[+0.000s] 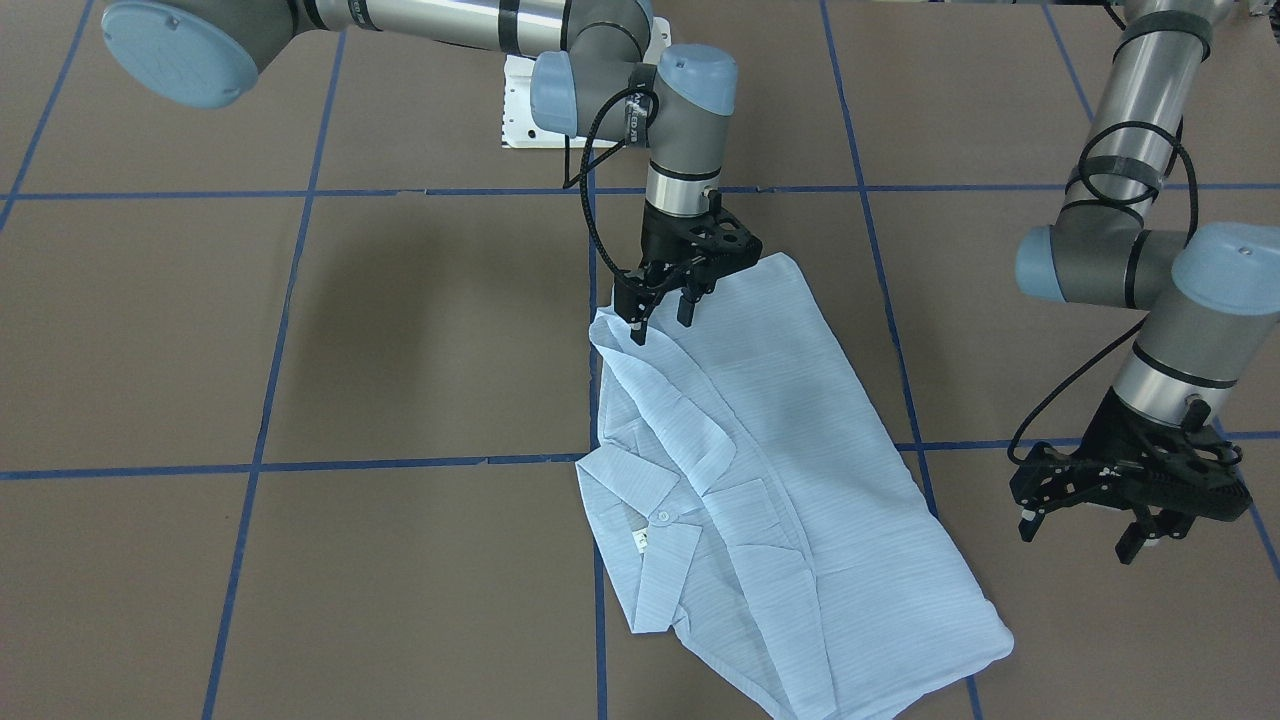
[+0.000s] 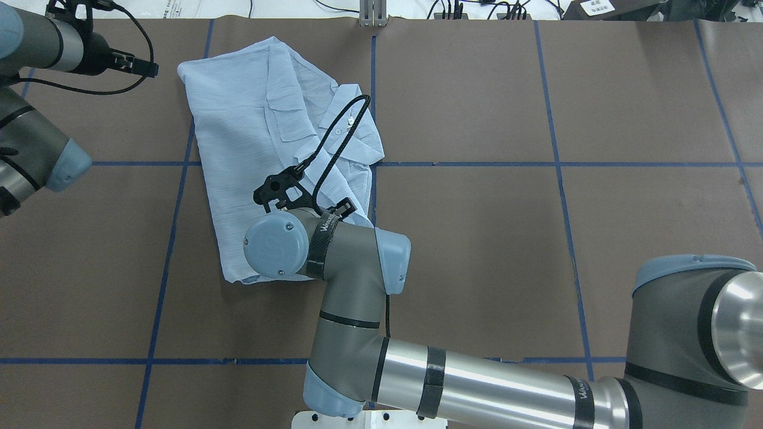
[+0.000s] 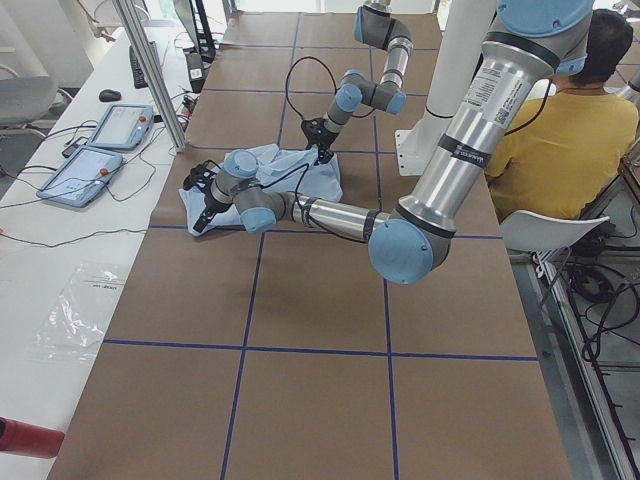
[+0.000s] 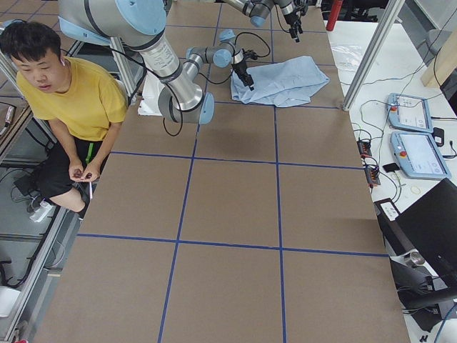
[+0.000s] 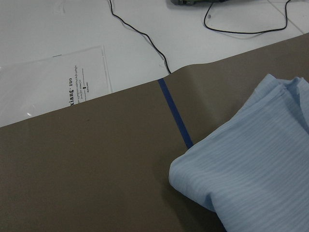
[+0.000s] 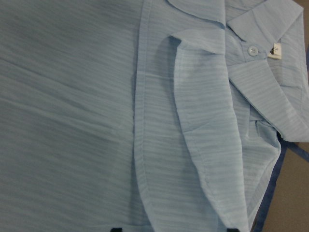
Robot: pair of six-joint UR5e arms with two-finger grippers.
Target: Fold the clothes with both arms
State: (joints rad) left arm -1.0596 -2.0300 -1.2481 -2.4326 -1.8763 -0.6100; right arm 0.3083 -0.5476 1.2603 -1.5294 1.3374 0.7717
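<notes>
The pale-blue striped shirt [image 1: 790, 470] lies folded into a long rectangle on the brown table, collar and a white button facing up. It also shows in the overhead view [image 2: 250, 113]. My right gripper [image 1: 662, 328] is open and hovers just over the shirt's end nearest the robot. Its wrist view shows the shirt's front placket and collar [image 6: 203, 145] close below, with both fingertips wide apart at the bottom edge. My left gripper [image 1: 1077, 545] is open and empty, beside the shirt's far end and apart from it. Its wrist view shows the shirt's folded corner [image 5: 251, 169].
Blue tape lines [image 1: 420, 465] grid the table. The white pedestal base [image 1: 520, 100] stands behind the right arm. A plastic bag [image 5: 53, 82] and cables lie on the white bench past the table's far edge. A person in yellow [image 4: 71, 93] sits beside the robot.
</notes>
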